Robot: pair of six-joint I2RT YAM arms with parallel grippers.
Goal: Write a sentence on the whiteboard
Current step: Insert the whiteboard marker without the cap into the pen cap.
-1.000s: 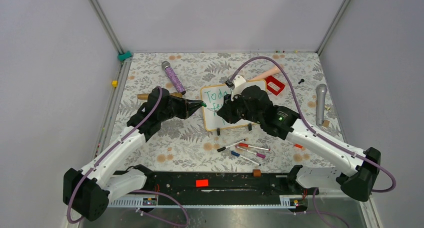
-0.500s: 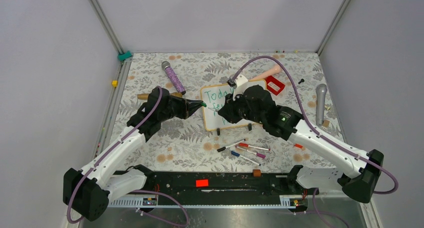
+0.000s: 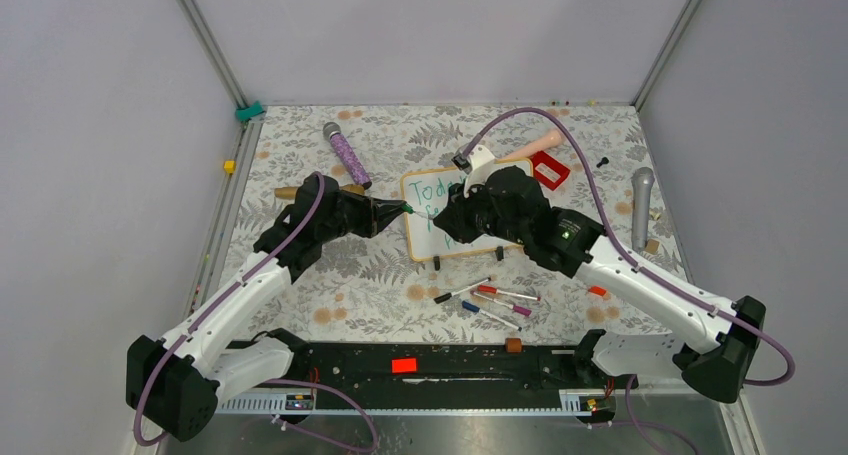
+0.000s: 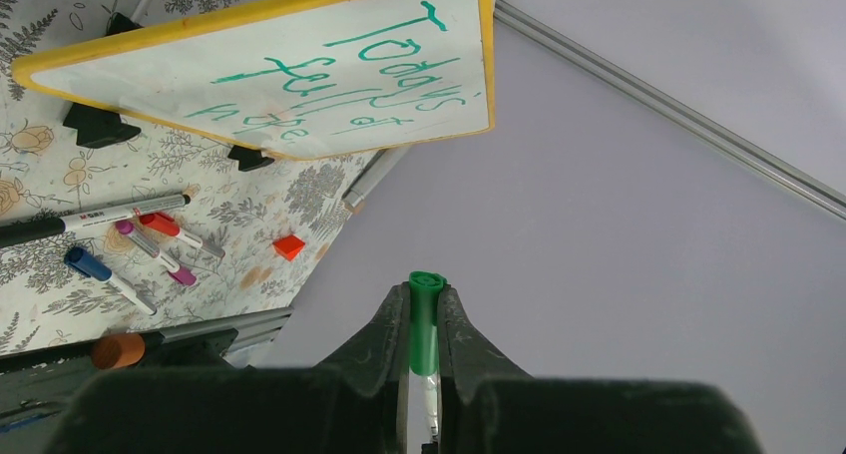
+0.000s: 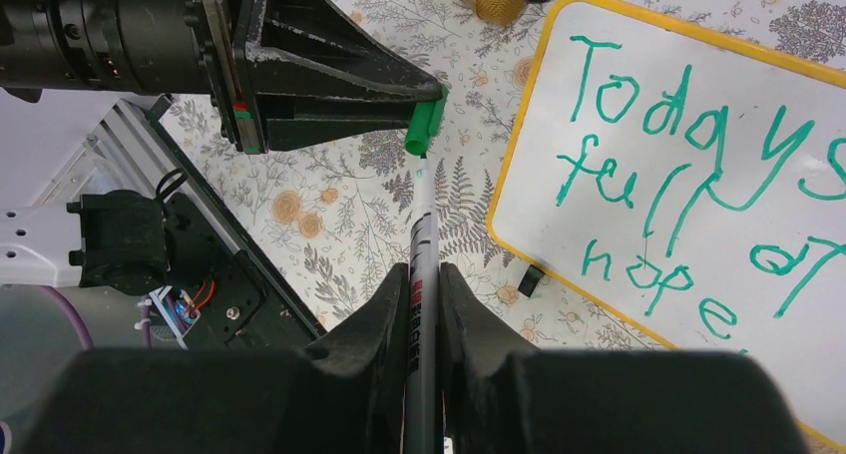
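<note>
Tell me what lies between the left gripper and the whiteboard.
In the right wrist view, only a bare strip of floral tablecloth separates the left gripper, shut on a green cap, from the whiteboard.

Plain grey walls (image 3: 430,35), fern-print tabletop (image 3: 385,285)

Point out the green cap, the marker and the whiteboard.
green cap (image 5: 426,123): right wrist view, on its side.
marker (image 5: 420,239): right wrist view, on the barrel.
whiteboard (image 5: 544,225): right wrist view, on bare white surface.
</note>
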